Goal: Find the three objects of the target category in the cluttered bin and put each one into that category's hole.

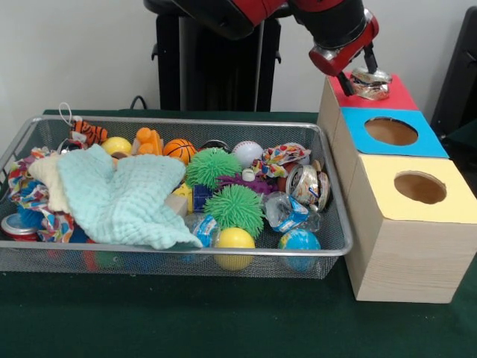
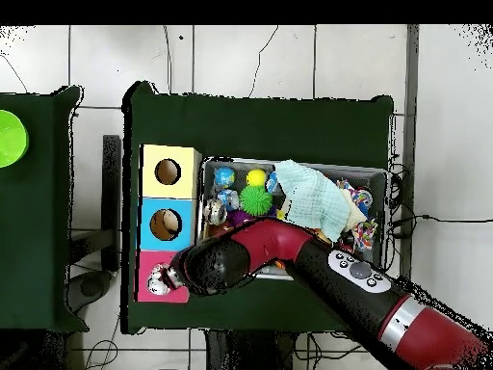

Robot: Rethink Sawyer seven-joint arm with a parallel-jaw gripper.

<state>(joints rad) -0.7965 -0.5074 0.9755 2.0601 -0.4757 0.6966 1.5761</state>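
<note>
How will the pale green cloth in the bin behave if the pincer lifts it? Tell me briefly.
The cloth is probably floppy: it drapes over the toys beneath. Likely light, being thin. It may drag neighbours such as the patterned fabric at its edge.

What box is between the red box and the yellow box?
The blue box, with its own round hole, sits between the red box and the yellow box. Both views show the three in one row.

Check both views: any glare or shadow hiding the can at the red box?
Front view: the can on the red-topped box shows bright glints but stays readable under the gripper. Overhead view: the arm covers part of the bin; the can is small and indistinct.
</note>
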